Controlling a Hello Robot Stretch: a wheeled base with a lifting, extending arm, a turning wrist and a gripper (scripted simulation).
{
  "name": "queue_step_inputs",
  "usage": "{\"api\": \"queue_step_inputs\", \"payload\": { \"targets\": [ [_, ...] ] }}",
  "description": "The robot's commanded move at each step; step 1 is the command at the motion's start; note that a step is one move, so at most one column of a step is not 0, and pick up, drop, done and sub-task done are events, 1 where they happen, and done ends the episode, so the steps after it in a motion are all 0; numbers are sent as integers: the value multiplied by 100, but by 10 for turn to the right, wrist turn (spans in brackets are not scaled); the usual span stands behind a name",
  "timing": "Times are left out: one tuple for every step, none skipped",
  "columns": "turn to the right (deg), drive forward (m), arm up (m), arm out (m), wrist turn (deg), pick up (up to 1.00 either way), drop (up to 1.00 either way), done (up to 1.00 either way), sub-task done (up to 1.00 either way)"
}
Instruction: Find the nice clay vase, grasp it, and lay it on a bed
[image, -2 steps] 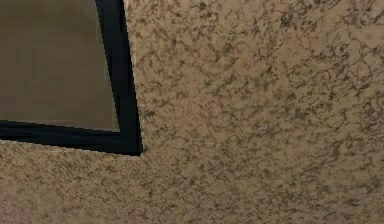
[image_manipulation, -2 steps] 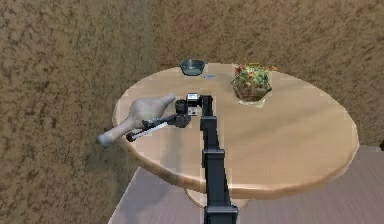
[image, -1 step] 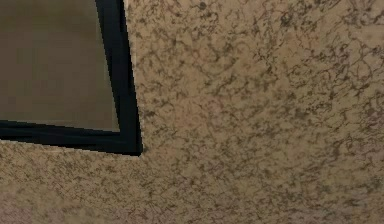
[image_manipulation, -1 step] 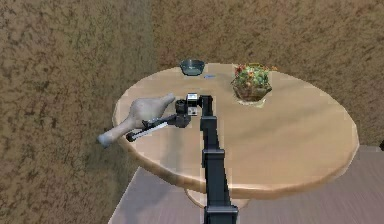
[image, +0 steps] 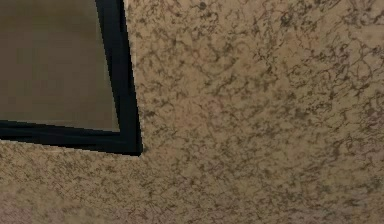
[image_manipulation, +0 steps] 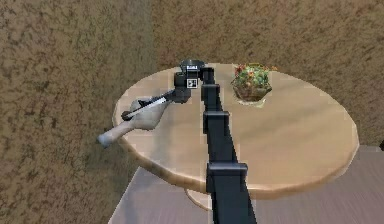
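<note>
In the arm side view a round wooden table (image_manipulation: 300, 140) fills the middle and right of the frame, standing on a smooth greyish floor; the dark arm (image_manipulation: 222, 150) rises from the bottom edge just right of centre and ends over the tabletop's upper left part; from there the gripper (image_manipulation: 145, 104) reaches toward the left of the frame, its thin fingers (image_manipulation: 158, 100) lying against the pale clay vase (image_manipulation: 135, 125); the vase is tilted at the table's left rim, its narrow end jutting past the edge in front of the mottled brown wall; whether the gripper has hold of it, or the vase rests on the table, cannot be told, nor can the set of the fingers; a bowl of green and red things (image_manipulation: 252, 82) stands near the table's upper edge, right of the arm; in the forward view a dark-framed panel (image: 50, 60) occupies the upper left, on a mottled tan wall.
</note>
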Motion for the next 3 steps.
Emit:
{"api": "queue_step_inputs", "payload": {
  "targets": [
    [0,0,-10,0,0,0,0,0,0],
    [0,0,10,0,0,0,0,0,0],
    [0,0,8,0,0,0,0,0,0]
  ]
}}
